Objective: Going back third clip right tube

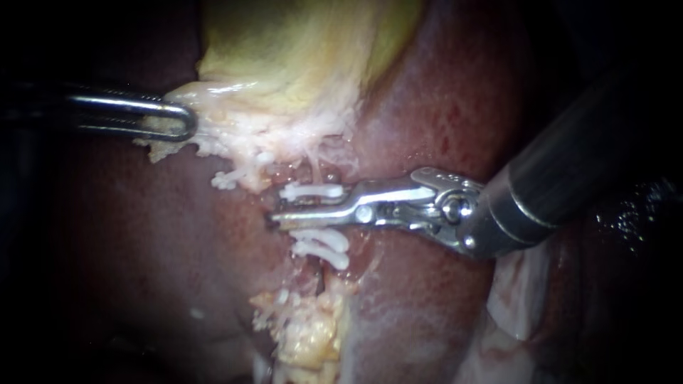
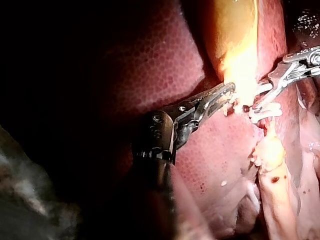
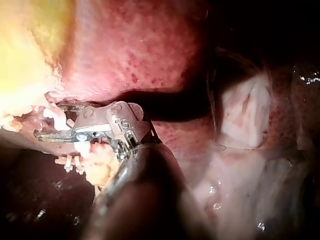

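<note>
My right instrument (image 1: 279, 217) comes in from the right and lies across the pale tube (image 1: 311, 168). Its jaws stand slightly open, with white clips on either side. One clip (image 1: 310, 190) sits just above the jaws, and two more clips (image 1: 321, 246) sit just below them. The right wrist view shows the same jaws (image 3: 41, 134) beside the clips (image 3: 70, 162). My left instrument (image 1: 178, 122) reaches in from the left, shut on the pale edge of the yellow gallbladder (image 1: 299, 50). In the left wrist view it (image 2: 226, 92) holds that edge close to the clips (image 2: 265, 111).
Dark red liver (image 1: 128, 235) surrounds the site on both sides. Ragged yellow fatty tissue (image 1: 306, 334) hangs below the clips. Pale membrane (image 1: 519, 299) lies under the right instrument's shaft.
</note>
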`<state>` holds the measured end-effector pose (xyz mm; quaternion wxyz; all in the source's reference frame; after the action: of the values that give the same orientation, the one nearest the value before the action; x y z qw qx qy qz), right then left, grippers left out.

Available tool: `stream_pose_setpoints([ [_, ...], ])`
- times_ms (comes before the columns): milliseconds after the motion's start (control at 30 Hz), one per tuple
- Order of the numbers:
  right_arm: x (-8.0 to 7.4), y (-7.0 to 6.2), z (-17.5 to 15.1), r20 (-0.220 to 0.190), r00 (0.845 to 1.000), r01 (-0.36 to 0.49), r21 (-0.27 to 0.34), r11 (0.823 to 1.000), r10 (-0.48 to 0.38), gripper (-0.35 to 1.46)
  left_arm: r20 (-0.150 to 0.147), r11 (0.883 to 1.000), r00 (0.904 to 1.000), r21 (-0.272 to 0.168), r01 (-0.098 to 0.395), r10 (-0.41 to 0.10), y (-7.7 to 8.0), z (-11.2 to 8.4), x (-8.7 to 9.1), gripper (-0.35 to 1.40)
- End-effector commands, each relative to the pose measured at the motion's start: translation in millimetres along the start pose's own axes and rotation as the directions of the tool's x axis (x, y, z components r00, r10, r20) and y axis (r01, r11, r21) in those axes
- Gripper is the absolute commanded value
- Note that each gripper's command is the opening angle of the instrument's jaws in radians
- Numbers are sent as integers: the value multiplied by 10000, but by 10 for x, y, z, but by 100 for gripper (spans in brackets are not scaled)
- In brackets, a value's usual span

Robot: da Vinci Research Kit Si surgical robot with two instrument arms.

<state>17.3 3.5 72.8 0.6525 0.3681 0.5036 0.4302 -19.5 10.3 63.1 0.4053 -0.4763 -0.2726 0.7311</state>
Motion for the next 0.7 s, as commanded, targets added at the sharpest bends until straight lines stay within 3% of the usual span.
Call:
stream_pose_setpoints([
  [33, 0, 0, -3, -43, 10000, -10, -46, 10000, 10, 47, 0, 10000, 10000, 2, 1, -1, 0, 0, 0, -35],
  [167, -4, -3, -14, -42, 9975, 704, 6, 9975, -704, 49, 2, 10000, 10000, -1, -1, 1, 1, -2, 0, -35],
  [333, -15, -15, -41, 101, 9518, 3063, 147, 9518, -3065, 50, 5, 10000, 10000, -8, -3, 3, 1, -3, -1, -35],
  [467, -22, -26, -68, 723, 8926, 4445, 231, 8955, -4449, 50, 5, 10000, 10000, -8, -4, 4, 1, -3, -1, -35],
  [600, -19, -36, -88, 1597, 8141, 5594, 428, 8278, -5584, 50, 6, 10000, 10000, -9, -4, 4, 1, -3, -1, -35],
  [633, -17, -39, -95, 1807, 7862, 5925, 513, 8039, -5910, 50, 6, 10000, 10000, -10, -4, 4, 1, -4, -1, -35],
  [700, -13, -44, -104, 1950, 7550, 6264, 677, 7765, -6261, 50, 7, 10000, 10000, -11, -5, 5, 1, -4, -1, -35],
])
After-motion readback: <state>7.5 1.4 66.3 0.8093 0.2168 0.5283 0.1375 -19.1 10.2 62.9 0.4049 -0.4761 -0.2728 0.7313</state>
